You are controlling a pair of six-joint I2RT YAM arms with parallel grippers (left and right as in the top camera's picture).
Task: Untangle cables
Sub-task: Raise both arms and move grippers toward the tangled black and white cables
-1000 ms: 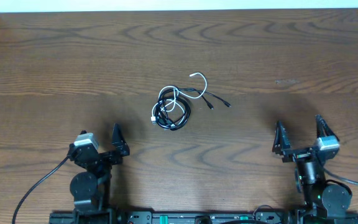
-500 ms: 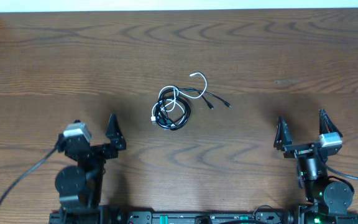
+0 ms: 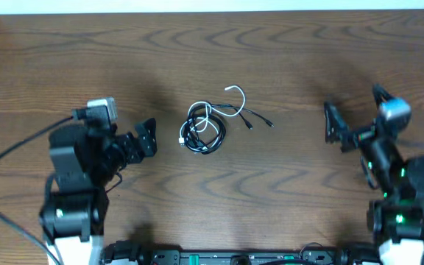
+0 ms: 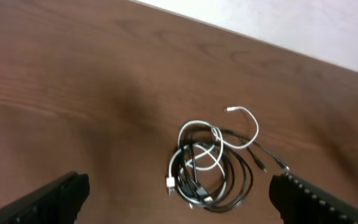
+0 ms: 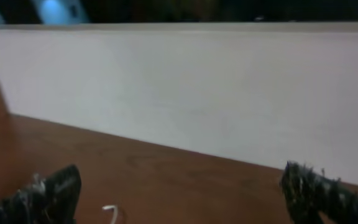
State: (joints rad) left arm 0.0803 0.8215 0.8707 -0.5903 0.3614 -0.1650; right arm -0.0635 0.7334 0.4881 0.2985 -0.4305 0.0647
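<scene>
Brown wood table point(image 3: 308, 199), and on it the cables point(image 3: 208, 126) in one knot near the middle of the overhead frame, slightly above centre. Two black cords point(image 3: 216, 140) coil into a tight ring. The white cord point(image 3: 235, 93) threads through that ring and arcs out to the upper right. Two black plug ends point(image 3: 260, 120) trail off to the right of the coil.

My left gripper point(image 3: 144, 138) hangs just left of the knot, jaws spread wide, nothing between them. In the left wrist view the bundle sits centred between my fingers point(image 4: 58, 198), in the lower half of the frame and apart from them.

My right gripper point(image 3: 352, 103) hovers well to the right of the knot, likewise spread and empty. Its wrist view shows mostly pale wall point(image 5: 185, 93), with only a white cord tip at the bottom left.

Step, as I judge it: approach, before first contact. No strand is lifted or separated yet.

Next move calls for one gripper to pin the black coil while the other takes a free end. The white arc looks easiest, since it stands clear of the ring. Draw it out slowly. The right arm likely has to tilt down and close in first. Risk: dragging the whole knot instead of one strand.
</scene>
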